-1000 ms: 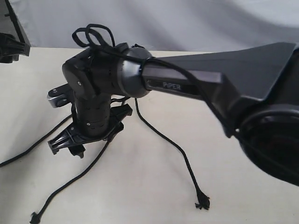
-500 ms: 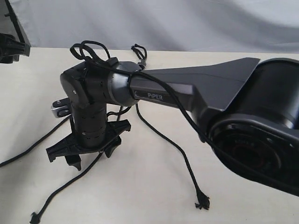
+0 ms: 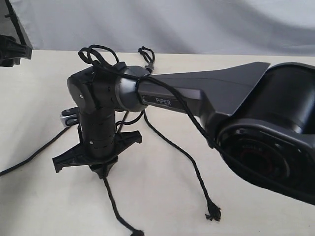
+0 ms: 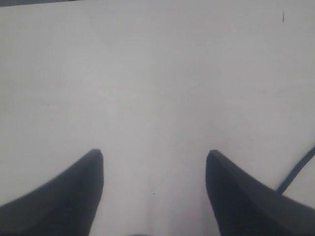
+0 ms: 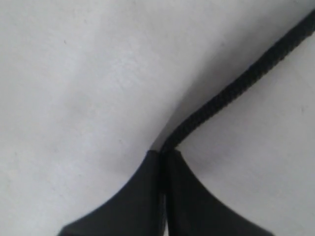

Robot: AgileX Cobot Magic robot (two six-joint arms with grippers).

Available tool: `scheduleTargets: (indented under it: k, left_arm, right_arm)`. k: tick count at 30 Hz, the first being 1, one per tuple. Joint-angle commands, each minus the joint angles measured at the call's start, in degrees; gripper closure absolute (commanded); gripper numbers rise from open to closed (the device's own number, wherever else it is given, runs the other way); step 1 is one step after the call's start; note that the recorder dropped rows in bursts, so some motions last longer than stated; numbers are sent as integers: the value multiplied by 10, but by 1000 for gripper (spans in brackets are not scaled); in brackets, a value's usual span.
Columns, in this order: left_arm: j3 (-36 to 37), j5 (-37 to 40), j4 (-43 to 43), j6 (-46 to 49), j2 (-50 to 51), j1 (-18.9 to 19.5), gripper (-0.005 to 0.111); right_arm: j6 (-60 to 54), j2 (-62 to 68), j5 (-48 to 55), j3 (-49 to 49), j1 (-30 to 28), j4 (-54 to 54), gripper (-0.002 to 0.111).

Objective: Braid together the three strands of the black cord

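The black cord's knotted loop [image 3: 146, 53] lies at the table's far side, half hidden behind my right arm. From under the arm the three strands fan out towards the near edge. My right gripper [image 3: 102, 172] [image 5: 162, 153] points down, shut on the middle strand [image 3: 115, 209] [image 5: 236, 88], which trails to the lower edge. The right strand [image 3: 189, 164] ends in a frayed knot [image 3: 213, 214]. The left strand [image 3: 34, 153] runs off the left edge. My left gripper [image 4: 153, 153] hangs open over bare table, a bit of strand [image 4: 295, 172] beside one finger.
A silver metal bracket [image 3: 69, 117] sits on the left side of my right wrist. A black machine part [image 3: 12, 46] stands at the far left edge. The right arm's big dark body [image 3: 266, 128] fills the right side, its own cables looped above the wrist [image 3: 96, 53].
My right gripper has shut on the middle strand and shifted right. That strand's free end has swung from the lower left corner towards the lower middle.
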Motion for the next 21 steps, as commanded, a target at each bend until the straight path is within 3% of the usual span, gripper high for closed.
scheduleTargets:
  k: [1, 10, 21]
  left_arm:
    - [3, -4, -8, -4, -6, 2, 49]
    - [3, -4, -8, -4, -6, 2, 49]
    - [3, -4, -11, -4, -6, 2, 49]
  right_arm:
    - [-66, -11, 43, 0, -3, 7, 109]
    - [-98, -98, 68, 1, -21, -161, 109]
    - [-98, -122, 68, 1, -186, -210, 109]
